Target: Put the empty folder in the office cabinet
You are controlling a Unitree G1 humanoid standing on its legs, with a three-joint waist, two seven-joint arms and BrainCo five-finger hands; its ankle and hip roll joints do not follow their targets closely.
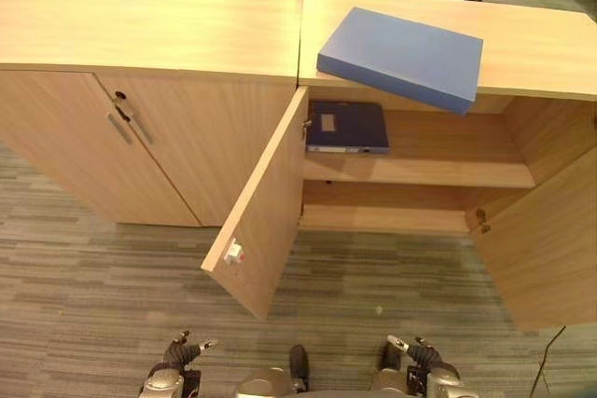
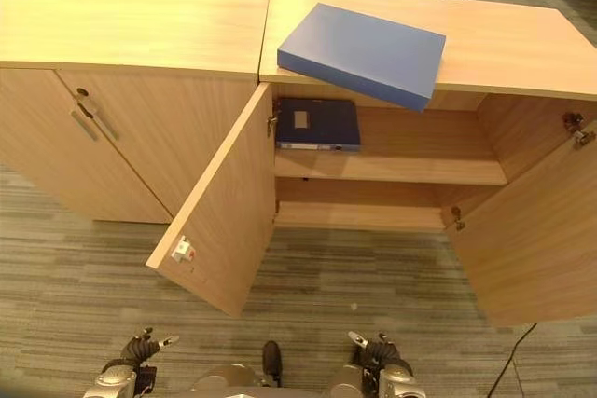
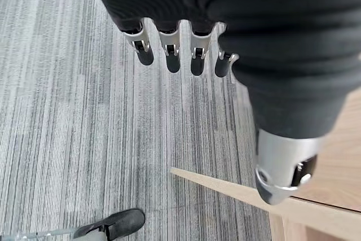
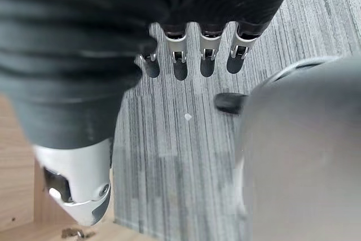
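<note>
**Camera placement**

The open cabinet (image 1: pixel 410 165) and carpet (image 1: pixel 112 277) are seen from above by both eye views, set slightly apart; the cabinet lies further left in the right eye frame; each wrist view is aimed steeply down along its own fingers at carpet from very close; cabinet wood is caught at each frame's lower edge.

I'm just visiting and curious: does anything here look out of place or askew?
Yes. The blue folder lies askew on the cabinet top, one corner jutting past the front edge above the open compartment. A darker folder already lies on the upper shelf. Both cabinet doors stand open.
</note>
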